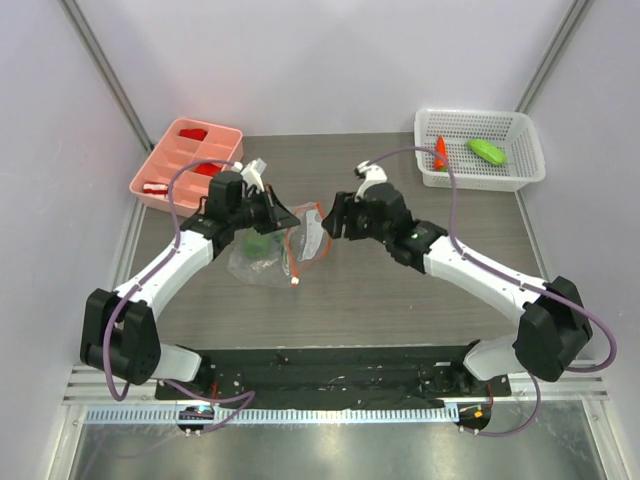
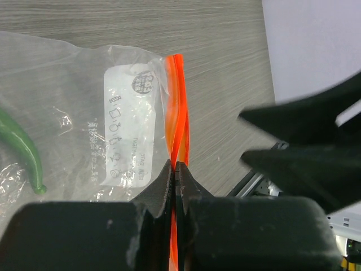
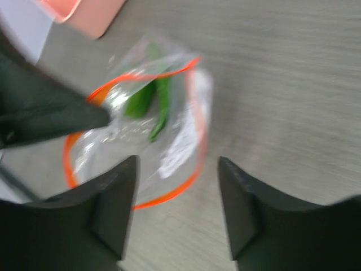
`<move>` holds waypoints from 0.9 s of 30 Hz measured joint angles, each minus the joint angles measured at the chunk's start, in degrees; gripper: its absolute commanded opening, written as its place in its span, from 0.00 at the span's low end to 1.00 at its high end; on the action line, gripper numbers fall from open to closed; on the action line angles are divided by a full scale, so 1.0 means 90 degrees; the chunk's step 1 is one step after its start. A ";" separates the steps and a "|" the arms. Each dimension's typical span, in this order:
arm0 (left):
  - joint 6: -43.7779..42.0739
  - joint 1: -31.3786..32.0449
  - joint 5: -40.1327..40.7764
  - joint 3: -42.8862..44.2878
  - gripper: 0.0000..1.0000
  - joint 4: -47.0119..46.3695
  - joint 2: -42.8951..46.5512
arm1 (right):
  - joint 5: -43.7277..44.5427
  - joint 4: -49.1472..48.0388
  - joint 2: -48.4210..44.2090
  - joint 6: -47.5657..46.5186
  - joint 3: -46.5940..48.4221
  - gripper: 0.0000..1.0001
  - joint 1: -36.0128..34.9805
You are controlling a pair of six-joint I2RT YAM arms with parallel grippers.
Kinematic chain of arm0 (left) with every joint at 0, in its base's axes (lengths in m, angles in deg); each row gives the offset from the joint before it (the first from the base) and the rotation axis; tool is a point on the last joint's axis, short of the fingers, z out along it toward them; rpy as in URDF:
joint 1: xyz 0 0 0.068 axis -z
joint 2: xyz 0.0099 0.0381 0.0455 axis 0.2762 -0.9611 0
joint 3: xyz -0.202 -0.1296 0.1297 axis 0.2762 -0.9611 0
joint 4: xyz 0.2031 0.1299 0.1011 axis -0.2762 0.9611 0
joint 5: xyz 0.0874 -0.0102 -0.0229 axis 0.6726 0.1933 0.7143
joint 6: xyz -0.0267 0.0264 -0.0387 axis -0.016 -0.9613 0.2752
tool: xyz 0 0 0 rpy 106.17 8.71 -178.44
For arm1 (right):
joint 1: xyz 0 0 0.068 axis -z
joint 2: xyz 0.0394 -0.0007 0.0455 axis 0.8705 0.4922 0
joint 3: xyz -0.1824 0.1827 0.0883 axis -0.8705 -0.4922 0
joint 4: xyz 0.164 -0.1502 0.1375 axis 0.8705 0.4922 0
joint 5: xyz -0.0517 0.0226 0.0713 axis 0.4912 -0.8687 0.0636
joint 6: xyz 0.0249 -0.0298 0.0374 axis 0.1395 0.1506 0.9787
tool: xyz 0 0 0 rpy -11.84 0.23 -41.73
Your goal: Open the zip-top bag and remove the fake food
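Note:
The clear zip-top bag [image 1: 262,256] is held up at mid-table with its orange-red zip mouth [image 3: 169,195] pulled open into a ring. My left gripper [image 1: 285,218] is shut on the zip strip [image 2: 178,118] at the bag's edge. Inside the bag are a green bell pepper [image 3: 138,101] and a dark green chili [image 3: 162,107], which also shows in the left wrist view [image 2: 25,148]. My right gripper [image 1: 333,215] is open and empty, just right of the bag mouth, its fingers [image 3: 113,197] astride the near rim. An orange-red carrot piece [image 1: 440,152] and a light green oblong one [image 1: 487,150] lie in the basket.
A white mesh basket [image 1: 520,135] stands at the back right. A pink divided tray [image 1: 160,165] with small red blocks stands at the back left, close behind my left arm. The two grippers are close together over the bag.

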 measured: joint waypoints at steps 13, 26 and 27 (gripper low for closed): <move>0.0233 0.0002 -0.0612 -0.0306 0.00 -0.0969 0.0376 | -0.0029 -0.0692 0.0712 -0.0034 0.0085 0.37 -0.0962; 0.0835 0.0044 -0.1049 -0.0546 0.00 -0.1987 0.0129 | 0.0398 -0.1372 0.1676 0.0209 -0.0124 0.40 -0.1003; 0.0889 0.0034 -0.1042 -0.0551 0.00 -0.2021 0.0027 | 0.0418 -0.1494 0.1773 0.0253 -0.0211 0.41 -0.1005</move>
